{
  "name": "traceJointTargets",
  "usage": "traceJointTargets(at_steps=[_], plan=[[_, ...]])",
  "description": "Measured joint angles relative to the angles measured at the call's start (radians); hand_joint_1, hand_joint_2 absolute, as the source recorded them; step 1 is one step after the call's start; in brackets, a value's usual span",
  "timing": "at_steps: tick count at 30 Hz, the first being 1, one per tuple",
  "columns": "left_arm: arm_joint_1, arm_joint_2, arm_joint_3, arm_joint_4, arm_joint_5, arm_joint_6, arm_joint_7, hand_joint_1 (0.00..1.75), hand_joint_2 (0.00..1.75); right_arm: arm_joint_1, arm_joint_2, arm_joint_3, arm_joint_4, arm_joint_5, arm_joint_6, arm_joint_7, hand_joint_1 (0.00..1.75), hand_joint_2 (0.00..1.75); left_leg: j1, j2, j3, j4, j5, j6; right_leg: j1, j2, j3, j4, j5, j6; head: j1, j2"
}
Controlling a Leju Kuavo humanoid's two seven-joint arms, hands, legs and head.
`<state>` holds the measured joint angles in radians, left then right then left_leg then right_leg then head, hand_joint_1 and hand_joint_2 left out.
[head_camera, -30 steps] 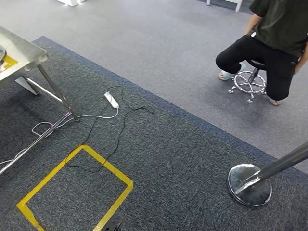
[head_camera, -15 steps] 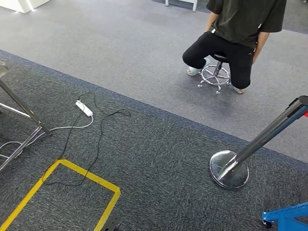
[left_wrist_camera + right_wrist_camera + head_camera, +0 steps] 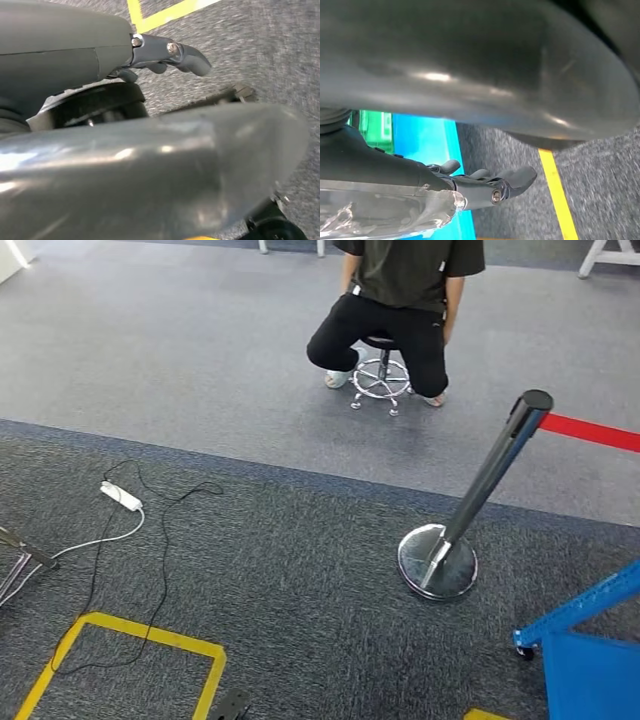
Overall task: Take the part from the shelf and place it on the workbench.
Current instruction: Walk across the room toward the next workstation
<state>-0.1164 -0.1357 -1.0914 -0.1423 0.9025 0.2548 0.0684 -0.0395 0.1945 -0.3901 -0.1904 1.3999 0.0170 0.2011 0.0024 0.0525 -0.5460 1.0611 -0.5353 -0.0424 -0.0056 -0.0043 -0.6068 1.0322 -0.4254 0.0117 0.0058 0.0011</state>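
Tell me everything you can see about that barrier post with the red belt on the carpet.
The barrier post is a dark, smooth pole that looks like metal, with a rounded black cap at its top. It appears tilted in the head view, leaning toward the upper right. It rises from a round, shiny, mirror-like base that sits flat on the dark grey carpet. A red belt runs from just under the cap off the right edge of the picture. Nothing else touches it; a blue frame stands apart to its right.
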Motion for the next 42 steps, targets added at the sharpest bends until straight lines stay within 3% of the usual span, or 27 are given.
traceJointTargets(at_steps=[2,3,4,6,8,10,12,13,14,16,17,19,20,21,23,25,27,28,30,32,33,34,35,37,39,41,42], plan=[[0.001,0.000,0.000,0.000,0.000,0.000,0.000,0.00,0.00,-0.001,0.000,-0.001,0.000,0.000,0.000,0.000,0.00,0.00,0.000,-0.037,-0.067,0.135,-0.064,0.000,0.000,0.026,-0.003,0.000,0.002,-0.007,-0.004,0.000],[0.001,0.001,0.000,0.000,0.000,0.000,0.000,0.00,0.00,-0.001,0.000,-0.002,0.000,0.000,0.000,0.000,0.00,0.00,-0.001,-0.043,-0.097,0.190,-0.079,0.001,0.001,0.040,-0.003,0.000,0.002,-0.008,-0.004,0.000],[0.002,0.001,0.000,0.000,0.000,0.000,0.000,0.00,0.00,0.000,0.000,-0.002,0.000,0.000,0.000,0.000,0.00,0.00,-0.001,-0.045,-0.113,0.214,-0.074,0.002,0.002,0.056,-0.004,0.000,0.003,-0.009,-0.004,0.000],[0.002,0.001,0.000,0.000,0.000,0.000,0.000,0.00,0.00,0.001,0.000,-0.003,0.000,0.000,0.000,0.000,0.00,0.00,-0.001,-0.055,-0.091,0.152,-0.012,0.010,0.002,0.088,-0.002,0.000,0.005,-0.007,-0.004,0.000],[0.001,0.001,-0.001,0.000,0.000,0.000,0.000,0.00,0.00,-0.002,0.001,-0.004,0.000,0.001,0.001,0.000,0.00,0.00,-0.001,-0.100,-0.033,0.019,0.057,0.023,0.002,0.117,-0.004,0.002,0.007,-0.002,-0.004,0.000],[0.000,0.001,-0.001,0.000,0.000,0.000,0.000,0.00,0.00,-0.004,0.002,-0.004,0.000,0.004,0.001,0.000,0.00,0.00,-0.001,-0.133,-0.002,-0.057,0.075,0.027,0.001,0.141,-0.012,0.003,0.011,0.008,-0.003,0.000],[-0.002,0.000,-0.002,0.000,-0.001,0.000,0.002,0.00,0.00,-0.002,0.002,-0.004,0.000,0.007,0.003,0.000,0.00,0.00,0.000,-0.119,0.002,-0.072,0.074,0.028,-0.001,0.160,-0.020,-0.001,0.017,0.021,-0.003,0.000],[-0.002,-0.001,-0.003,0.000,-0.001,0.000,0.002,0.00,0.00,0.000,0.002,-0.004,0.000,0.007,0.003,0.000,0.00,0.00,0.000,-0.108,0.005,-0.077,0.077,0.032,-0.001,0.149,-0.025,0.003,0.015,0.026,-0.003,0.000],[-0.003,-0.002,-0.003,0.000,-0.001,0.000,0.003,0.00,0.00,0.001,0.002,-0.004,0.000,0.008,0.004,0.000,0.00,0.00,0.002,-0.095,0.008,-0.081,0.080,0.038,0.001,0.122,-0.035,0.021,0.004,0.030,-0.001,0.000],[-0.001,-0.003,-0.003,0.000,-0.002,0.000,0.003,0.00,0.00,-0.003,0.002,-0.004,0.000,0.008,0.004,0.001,0.00,0.00,0.002,-0.066,0.014,-0.086,0.080,0.045,0.004,0.048,-0.081,0.118,-0.050,0.037,0.002,0.000],[0.001,-0.003,-0.004,0.000,-0.002,0.000,0.003,0.00,0.00,-0.004,0.001,-0.004,0.000,0.008,0.004,0.002,0.00,0.00,0.002,-0.050,0.015,-0.086,0.078,0.047,0.002,0.026,-0.113,0.186,-0.082,0.042,0.004,0.000],[0.004,-0.002,-0.004,0.000,-0.002,0.000,0.004,0.00,0.00,-0.005,0.001,-0.004,0.000,0.008,0.004,0.002,0.00,0.00,0.001,-0.018,0.018,-0.086,0.074,0.046,-0.002,0.013,-0.154,0.274,-0.110,0.050,0.003,0.000],[0.004,-0.002,-0.004,0.000,-0.002,0.000,0.005,0.00,0.00,-0.006,0.001,-0.004,0.000,0.008,0.004,0.002,0.00,0.00,0.002,-0.003,0.021,-0.086,0.072,0.044,-0.005,0.009,-0.146,0.264,-0.096,0.053,0.003,0.000],[0.004,-0.002,-0.004,0.000,-0.002,0.000,0.005,0.00,0.00,-0.006,0.001,-0.004,0.000,0.008,0.004,0.002,0.00,0.00,0.003,0.010,0.025,-0.085,0.068,0.040,-0.008,-0.001,-0.116,0.213,-0.067,0.057,0.003,0.000],[0.004,0.000,-0.004,0.000,-0.002,0.000,0.005,0.00,0.00,-0.004,0.002,-0.004,0.000,0.008,0.005,0.002,0.00,0.00,0.001,0.032,0.035,-0.081,0.057,0.028,-0.010,-0.050,-0.038,0.080,-0.016,0.062,0.006,0.000],[0.003,0.002,-0.004,0.001,-0.002,0.000,0.006,0.00,0.00,-0.004,0.003,-0.005,0.000,0.009,0.006,0.003,0.00,0.00,-0.007,0.048,0.040,-0.077,0.048,0.016,-0.009,-0.077,-0.005,0.020,-0.005,0.050,0.004,0.000],[0.001,0.002,-0.005,0.001,-0.003,0.000,0.008,0.00,0.00,-0.005,0.003,-0.005,0.000,0.009,0.006,0.003,0.00,0.00,-0.009,0.066,0.044,-0.077,0.045,0.009,-0.006,-0.055,-0.012,0.022,-0.007,0.028,-0.002,0.000],[0.000,0.001,-0.005,0.001,-0.004,0.000,0.008,0.00,0.00,-0.004,0.003,-0.005,0.000,0.010,0.006,0.003,0.00,0.00,-0.006,0.064,0.045,-0.076,0.040,0.004,-0.006,-0.042,-0.014,0.021,-0.006,0.021,-0.004,0.000],[-0.001,0.000,-0.005,0.001,-0.004,-0.001,0.009,0.00,0.00,-0.004,0.003,-0.005,0.000,0.010,0.006,0.003,0.00,0.00,-0.001,0.024,0.026,-0.030,0.004,-0.003,-0.007,-0.015,-0.017,0.019,-0.003,0.008,-0.006,0.000],[-0.001,0.000,-0.005,0.001,-0.005,-0.001,0.009,0.00,0.00,-0.006,0.002,-0.005,0.000,0.011,0.006,0.003,0.00,0.00,0.000,-0.027,-0.035,0.093,-0.061,-0.003,-0.006,0.012,-0.019,0.018,-0.001,-0.001,-0.009,0.000],[0.000,0.000,-0.005,0.001,-0.005,-0.001,0.009,0.00,0.00,-0.006,0.002,-0.005,0.000,0.011,0.006,0.003,0.00,0.00,-0.001,-0.037,-0.071,0.161,-0.085,-0.001,-0.004,0.027,-0.020,0.018,-0.001,-0.003,-0.010,0.000],[0.001,0.001,-0.005,0.001,-0.005,-0.001,0.009,0.00,0.00,-0.006,0.002,-0.006,0.000,0.011,0.006,0.003,0.00,0.00,-0.001,-0.042,-0.098,0.204,-0.091,0.002,-0.002,0.044,-0.020,0.018,0.000,-0.004,-0.010,0.000],[0.002,0.001,-0.005,0.001,-0.005,-0.002,0.010,0.00,0.00,-0.005,0.002,-0.006,0.000,0.011,0.006,0.003,0.00,0.00,-0.002,-0.045,-0.110,0.214,-0.077,0.006,-0.001,0.060,-0.019,0.018,0.000,-0.005,-0.011,0.000],[0.001,0.000,-0.005,0.001,-0.004,-0.002,0.010,0.00,0.00,-0.005,0.002,-0.006,0.000,0.011,0.006,0.003,0.00,0.00,-0.003,-0.062,-0.079,0.127,-0.002,0.015,0.000,0.094,-0.018,0.018,0.002,-0.003,-0.011,0.000],[0.000,0.000,-0.005,0.001,-0.001,-0.002,0.011,0.00,0.00,-0.007,0.002,-0.006,0.000,0.011,0.006,0.003,0.00,0.00,-0.001,-0.108,-0.027,0.001,0.057,0.023,0.000,0.121,-0.020,0.020,0.005,0.003,-0.011,0.000],[-0.002,0.000,-0.005,0.001,0.003,-0.002,0.011,0.00,0.00,-0.007,0.002,-0.006,0.000,0.011,0.006,0.003,0.00,0.00,-0.001,-0.134,-0.004,-0.055,0.066,0.025,-0.004,0.143,-0.026,0.018,0.010,0.015,-0.010,0.000],[-0.003,0.000,-0.005,0.001,0.004,-0.002,0.011,0.00,0.00,-0.006,0.002,-0.006,0.000,0.011,0.006,0.003,0.00,0.00,-0.002,-0.127,-0.002,-0.062,0.067,0.026,-0.007,0.153,-0.031,0.014,0.014,0.022,-0.010,0.000]])
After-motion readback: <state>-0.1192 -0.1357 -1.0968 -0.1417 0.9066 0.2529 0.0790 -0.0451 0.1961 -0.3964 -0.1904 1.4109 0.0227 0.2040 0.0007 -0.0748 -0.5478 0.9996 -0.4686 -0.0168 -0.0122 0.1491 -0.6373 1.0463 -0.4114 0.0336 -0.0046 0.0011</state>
